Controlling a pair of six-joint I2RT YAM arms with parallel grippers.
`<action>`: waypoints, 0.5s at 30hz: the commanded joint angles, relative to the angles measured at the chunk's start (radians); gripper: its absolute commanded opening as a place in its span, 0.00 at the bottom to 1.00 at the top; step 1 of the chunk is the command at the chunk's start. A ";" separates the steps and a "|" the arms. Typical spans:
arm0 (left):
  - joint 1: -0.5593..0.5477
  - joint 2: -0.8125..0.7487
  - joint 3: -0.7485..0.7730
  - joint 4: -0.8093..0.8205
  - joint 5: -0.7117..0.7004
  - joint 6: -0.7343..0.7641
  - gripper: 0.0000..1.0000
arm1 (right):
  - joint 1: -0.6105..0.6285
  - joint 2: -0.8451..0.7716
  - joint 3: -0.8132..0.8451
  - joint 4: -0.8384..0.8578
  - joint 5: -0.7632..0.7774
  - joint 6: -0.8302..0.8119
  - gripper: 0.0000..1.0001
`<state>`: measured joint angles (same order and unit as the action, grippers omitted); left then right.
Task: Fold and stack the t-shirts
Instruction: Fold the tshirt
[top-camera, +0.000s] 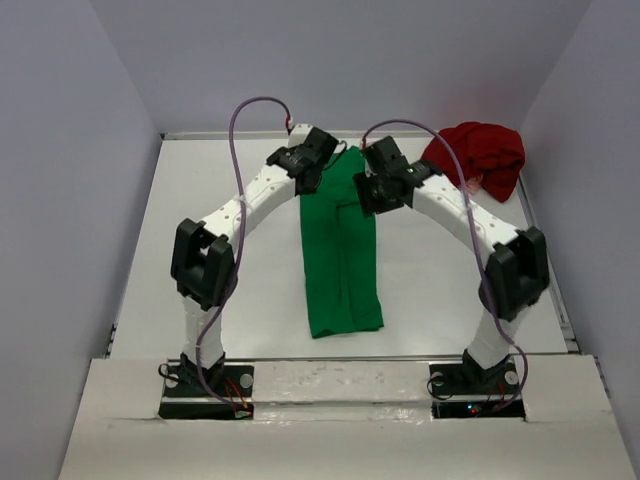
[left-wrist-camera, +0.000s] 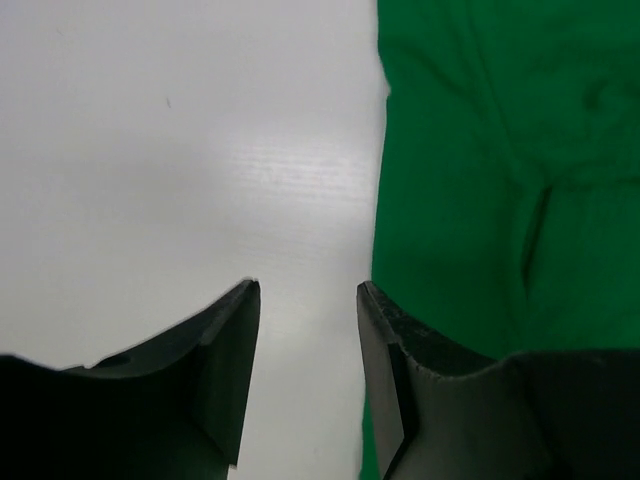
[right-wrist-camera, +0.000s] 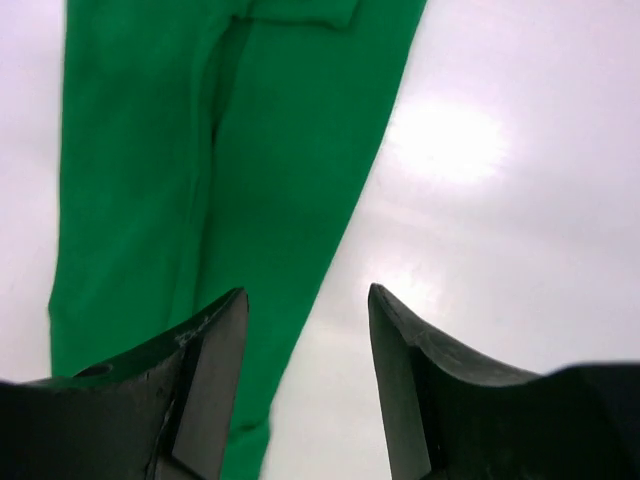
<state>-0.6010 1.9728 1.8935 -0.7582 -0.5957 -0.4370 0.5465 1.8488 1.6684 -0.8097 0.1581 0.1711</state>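
I'd call this partway through shirt one. The green t-shirt (top-camera: 340, 250) lies flat mid-bench (top-camera: 430, 290), folded lengthwise into a long narrow strip running 12 to 6 o'clock. It looks like it needs a crosswise fold or two before it counts as done. The red t-shirt (top-camera: 480, 155) is a crumpled heap in the far corner, around 2 o'clock, and isn't folded at all, so there's no stack yet.

Both arms are stretched out and angled inward at the strip's 12 o'clock end. The left fingers (left-wrist-camera: 225, 350) are at its 9 o'clock edge and the right fingers (right-wrist-camera: 410, 370) at its 3 o'clock edge. Both pairs are spread apart with nothing between them, sitting over the cloth edge and bare bench. The tips don't touch the fabric.
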 joint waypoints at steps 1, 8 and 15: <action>0.004 -0.274 -0.371 0.114 0.241 -0.066 0.53 | 0.004 -0.264 -0.338 0.087 -0.126 0.119 0.58; 0.095 -0.642 -0.844 0.359 0.716 -0.126 0.54 | 0.013 -0.626 -0.704 0.217 -0.461 0.264 0.60; 0.089 -0.842 -1.115 0.485 0.968 -0.207 0.54 | 0.013 -0.798 -0.921 0.326 -0.618 0.393 0.61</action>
<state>-0.4999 1.1820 0.8722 -0.3901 0.1551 -0.5861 0.5514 1.1099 0.8295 -0.6144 -0.3244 0.4549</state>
